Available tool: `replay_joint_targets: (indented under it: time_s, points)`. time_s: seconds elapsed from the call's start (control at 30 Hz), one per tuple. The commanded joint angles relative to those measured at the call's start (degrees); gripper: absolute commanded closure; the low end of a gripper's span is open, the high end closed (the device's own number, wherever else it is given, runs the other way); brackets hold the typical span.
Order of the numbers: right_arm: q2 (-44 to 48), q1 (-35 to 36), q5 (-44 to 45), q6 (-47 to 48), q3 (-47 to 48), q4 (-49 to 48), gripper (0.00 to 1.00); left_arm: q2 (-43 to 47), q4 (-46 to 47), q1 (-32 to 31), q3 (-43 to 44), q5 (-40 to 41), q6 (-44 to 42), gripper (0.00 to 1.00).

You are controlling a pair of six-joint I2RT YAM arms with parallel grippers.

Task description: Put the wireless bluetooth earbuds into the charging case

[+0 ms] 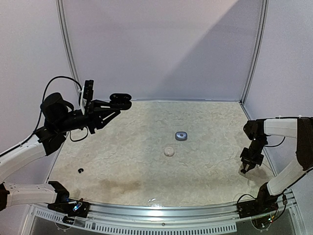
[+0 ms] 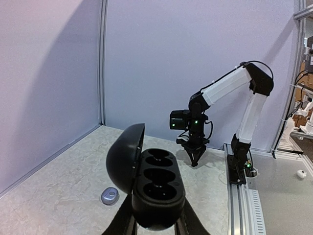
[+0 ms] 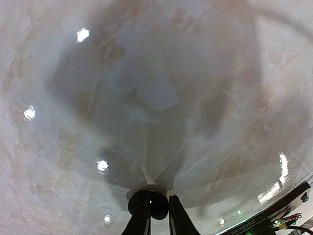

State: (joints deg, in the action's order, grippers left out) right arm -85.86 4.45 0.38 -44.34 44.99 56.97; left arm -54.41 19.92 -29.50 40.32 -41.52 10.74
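My left gripper [image 1: 117,104] is raised at the far left and shut on a black charging case [image 1: 122,98]. In the left wrist view the case [image 2: 159,183] stands open between my fingers [image 2: 188,226], lid swung left, and its wells are empty. My right gripper [image 1: 243,170] points down just above the table at the right; it also shows in the left wrist view [image 2: 195,162]. In the right wrist view it [image 3: 159,211] is shut on a small black earbud [image 3: 155,204]. Another tiny black bud [image 1: 80,170] lies on the table at the left.
A small silvery-grey case [image 1: 181,135] lies mid-table and also shows in the left wrist view [image 2: 110,197]. A small whitish round case [image 1: 168,152] lies just in front of it. White walls enclose the back and sides. A metal rail [image 1: 161,208] runs along the near edge.
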Motion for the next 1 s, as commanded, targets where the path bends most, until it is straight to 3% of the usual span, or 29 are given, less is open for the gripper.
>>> replay_joint_targets:
  time_s: [0.0, 0.4, 0.97]
  points:
    - [1.0, 0.0, -3.1, -0.2, -1.4, 2.5, 0.87, -0.3, 0.9, 0.8, -0.5, 0.1, -0.6, 1.00]
    - [0.5, 0.0, -5.7, 0.4, -3.5, 2.0, 0.83, -0.2, 1.0, 0.8, -0.6, 0.3, -0.8, 1.00]
    - [3.8, 0.1, -5.1, 0.0, -3.5, 1.1, 0.98, -0.3, 1.0, 0.8, -0.5, 0.5, -1.1, 1.00]
